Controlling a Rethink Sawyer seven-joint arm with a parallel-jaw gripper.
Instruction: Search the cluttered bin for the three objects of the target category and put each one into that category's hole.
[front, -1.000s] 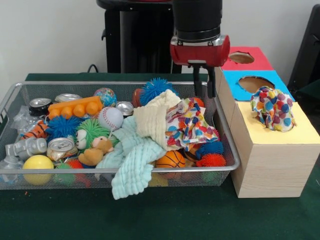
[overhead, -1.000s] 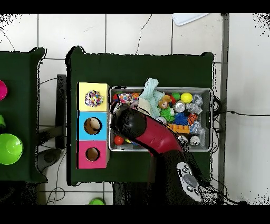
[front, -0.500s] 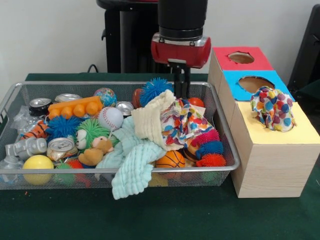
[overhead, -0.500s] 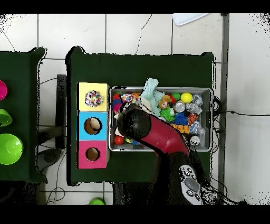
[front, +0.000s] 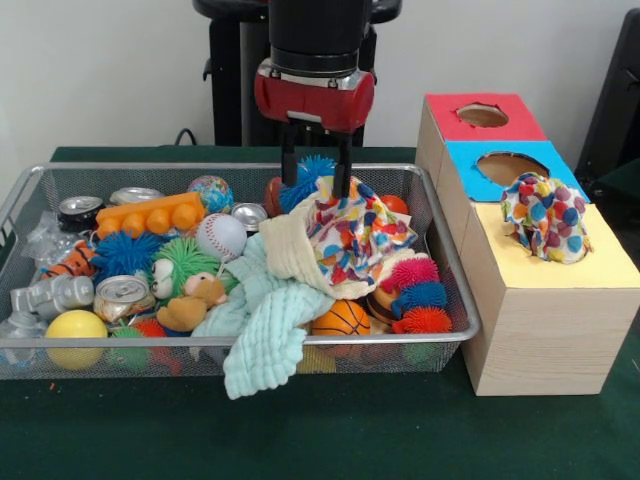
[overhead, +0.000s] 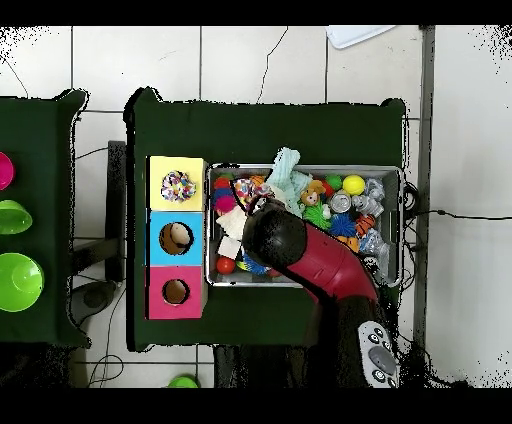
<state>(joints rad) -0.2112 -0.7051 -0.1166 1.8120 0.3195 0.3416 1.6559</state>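
The wire mesh bin (front: 455, 300) holds a heap of toys, cans and cloths. A spotted cloth (front: 362, 235) lies in its right part, partly over the cream cloth (front: 292, 250). My gripper (front: 315, 178) hangs over the cloth's upper edge. It is open, with one finger (front: 288, 168) on each side of the raised fold. A second spotted cloth (front: 545, 215) sits bunched on the yellow box top (front: 600, 262) and hides the hole. In the overhead view the arm (overhead: 275, 238) covers the gripper; the bin's spotted cloth (overhead: 248, 188) and the box's cloth (overhead: 178, 185) both show.
A mint cloth (front: 262, 325) hangs over the bin's front rim. Spiky balls (front: 418, 298), a small basketball (front: 342, 320), a baseball (front: 221, 236) and cans (front: 124, 292) fill the bin. The blue-topped hole (front: 505, 165) and the red-topped hole (front: 482, 114) lie behind the yellow box.
In the front view my gripper has moved left from beside the boxes to above the bin's spotted cloth. The cloth has bunched up and shifted left over the cream cloth.
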